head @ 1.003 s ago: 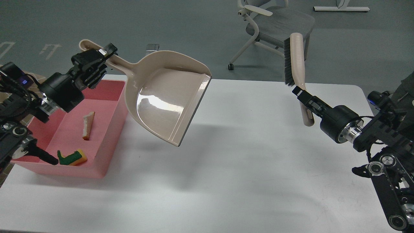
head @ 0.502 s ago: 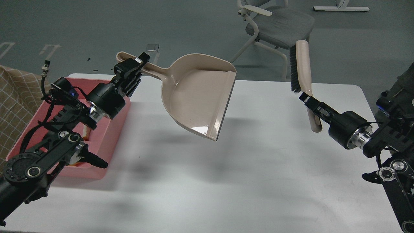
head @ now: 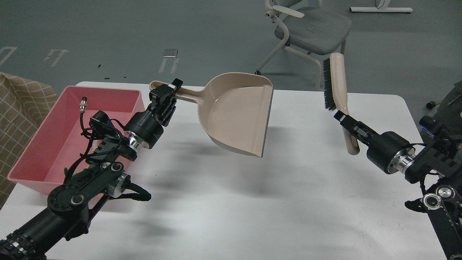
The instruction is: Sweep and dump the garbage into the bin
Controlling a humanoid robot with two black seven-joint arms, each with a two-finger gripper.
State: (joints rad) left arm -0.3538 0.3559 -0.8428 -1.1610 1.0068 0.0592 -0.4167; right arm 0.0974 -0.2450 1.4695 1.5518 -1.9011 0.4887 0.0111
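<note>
My left gripper [head: 166, 94] is shut on the handle of the beige dustpan [head: 240, 115] and holds it tilted in the air above the middle of the white table, to the right of the bin. The pan looks empty. The pink bin [head: 57, 130] stands at the table's left edge. My left arm covers part of its inside, and the yellow sponge and the bread slice are hidden behind it. My right gripper [head: 343, 122] is shut on the handle of the beige brush [head: 334, 81], held upright with its dark bristles facing left, apart from the pan.
The white table [head: 288, 202] spreads under both arms. A grey office chair [head: 310, 25] stands behind the table's far edge. A beige checked cloth [head: 18, 104] lies at the far left beside the bin.
My left arm has carried the dustpan right and down, from over the bin to above the table's middle. The brush in my right gripper has shifted slightly right and lower.
</note>
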